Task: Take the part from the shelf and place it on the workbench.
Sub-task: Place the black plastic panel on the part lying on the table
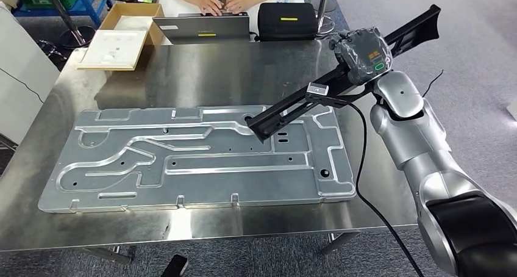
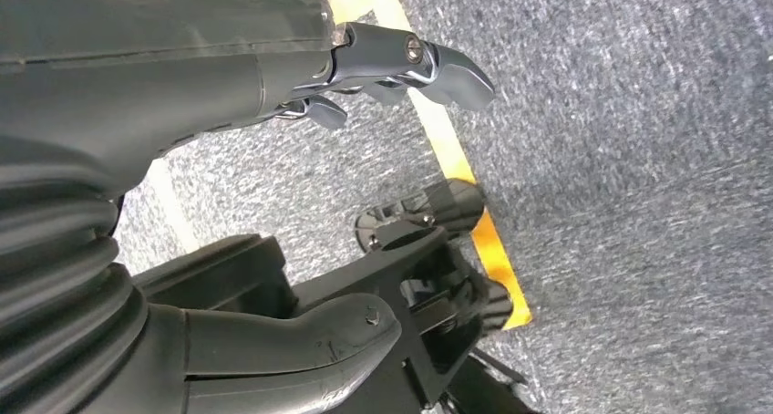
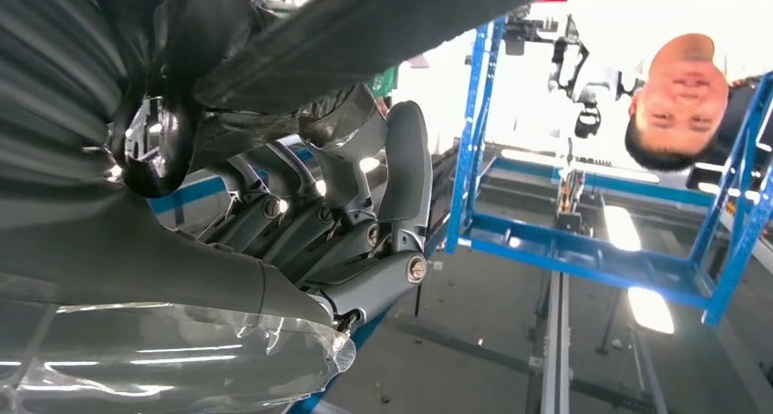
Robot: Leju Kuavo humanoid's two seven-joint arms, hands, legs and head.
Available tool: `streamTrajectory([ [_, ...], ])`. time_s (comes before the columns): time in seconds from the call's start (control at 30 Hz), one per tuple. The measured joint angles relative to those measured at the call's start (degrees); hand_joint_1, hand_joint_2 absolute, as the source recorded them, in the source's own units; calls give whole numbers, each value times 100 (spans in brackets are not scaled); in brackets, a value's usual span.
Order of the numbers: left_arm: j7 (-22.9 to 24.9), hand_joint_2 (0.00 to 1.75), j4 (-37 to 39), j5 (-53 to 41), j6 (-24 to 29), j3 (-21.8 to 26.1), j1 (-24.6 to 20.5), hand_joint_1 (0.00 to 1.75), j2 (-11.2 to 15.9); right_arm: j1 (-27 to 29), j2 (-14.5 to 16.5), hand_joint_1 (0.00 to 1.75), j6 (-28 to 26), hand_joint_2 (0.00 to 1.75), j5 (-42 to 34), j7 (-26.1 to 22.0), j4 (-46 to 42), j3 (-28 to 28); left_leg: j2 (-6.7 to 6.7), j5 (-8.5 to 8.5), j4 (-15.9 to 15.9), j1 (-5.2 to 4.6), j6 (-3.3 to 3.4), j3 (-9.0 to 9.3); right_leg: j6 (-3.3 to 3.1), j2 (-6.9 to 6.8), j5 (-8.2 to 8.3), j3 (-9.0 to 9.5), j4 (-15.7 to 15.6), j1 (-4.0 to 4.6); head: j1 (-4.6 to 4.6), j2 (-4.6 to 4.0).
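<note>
Workbench (image 1: 183, 75) steel stretches across your head view, and going from the left you meet first the cardboard box (image 1: 125, 33) at the far corner, then the laptop (image 1: 201, 28) with a person's hands (image 1: 222, 5) on it, then a black case (image 1: 286, 21). Nearer you the big stamped metal plate (image 1: 183, 161) lies flat over most of the top. Your left hand (image 2: 401, 67) hangs over grey carpet (image 2: 638, 159) and yellow floor tape (image 2: 456, 159), fingers loosely spread and holding nothing.

Further right, the part (image 1: 292, 106) is a long black bracket, held slanting in the air, its lower end over the plate's right portion and its forked end past the bench's right edge. Whether that lower end touches the plate you cannot tell. Your right hand (image 1: 361, 54) is wrapped around it near the middle, fingers (image 3: 365, 213) curled tight in the wrist view.

Judge the part stiff and fairly light, but long, so it will lever about the grip; a hold near mid-length is the right place. Its smooth black surface may slip if the hand loosens early. Lower it level, since one end striking the plate first could twist it in your fingers
</note>
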Motion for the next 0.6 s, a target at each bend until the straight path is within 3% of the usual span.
streamTrajectory([
  [0.03, 1, 175, 0, -1, 1, -1, 5, 0, 0, 4, -4, 175, 0, 175, -1, -1, 10, 9, 0, -11, 20, 6, -11, -3, 22, -2, 69, -34, 30, -22, -1, 0],
  [0.07, 1, 175, 0, -5, 15, -2, 8, 0, -1, 3, -7, 175, 1, 175, -6, -4, 16, 19, 0, -30, 50, 17, -29, -5, 42, -5, 241, 48, -170, -46, 0, 0],
  [0.1, 4, 175, 0, -18, 53, -7, 10, 0, -2, -4, -8, 175, 7, 175, -15, -11, 19, 29, -1, -59, 92, 31, -54, -7, 62, -9, 467, 220, -541, -71, -1, -1],
  [0.17, 52, 175, -1, -62, 264, -36, 3, 0, -3, -29, -7, 175, 66, 175, -48, -27, 10, 73, -4, -122, 186, 42, -126, -35, 68, -5, 716, 534, -1210, -77, -2, -1],
  [0.2, 84, 175, -1, -82, 387, -54, -5, 0, -3, -36, -3, 175, 109, 175, -65, -29, 1, 110, -5, -142, 222, 37, -160, -56, 49, 1, 744, 604, -1368, -67, -4, -1],
  [0.3, 151, 175, -1, -90, 523, -82, -19, 0, -5, -19, 25, 175, 178, 175, -116, -15, -40, 240, -11, -142, 244, 30, -243, -98, -60, 17, 738, 578, -1389, -36, -12, -1],
  [0.37, 151, 175, 0, -63, 428, -86, -24, 0, -5, -18, 73, 175, 179, 175, -144, -4, -67, 327, -12, -251, 378, 38, -296, -158, -140, 16, 759, 572, -1406, -50, -13, -1],
  [0.4, 134, 175, 0, -42, 353, -87, -29, 0, -4, -24, 108, 175, 179, 175, -162, -1, -76, 377, -11, -388, 599, 39, -318, -255, -175, 16, 768, 575, -1418, -56, -14, -1],
  [0.47, 84, 175, 0, -3, 215, -87, -34, 0, -4, -32, 191, 175, 204, 175, -215, -13, -84, 493, -10, -739, 1331, 39, -342, -592, -215, 21, 769, 572, -1418, -34, -14, -1],
  [0.53, 52, 175, -1, 9, 138, -87, -34, 0, -4, -43, 295, 87, 317, 87, -289, -63, -69, 623, -11, -873, 1869, 31, -325, -865, -234, 27, 764, 572, -1413, 8, -14, 0],
  [0.57, 48, 175, 0, 5, 118, -88, -34, 0, -4, -57, 359, 44, 386, 44, -327, -92, -56, 690, -12, -780, 1834, 23, -295, -862, -240, 34, 762, 576, -1411, 31, -14, 0],
  [0.6, 47, 175, 0, -13, 113, -91, -36, 0, -5, -75, 430, 0, 440, 0, -362, -110, -41, 753, -15, -608, 1607, 8, -253, -765, -244, 44, 760, 583, -1409, 54, -14, 0],
])
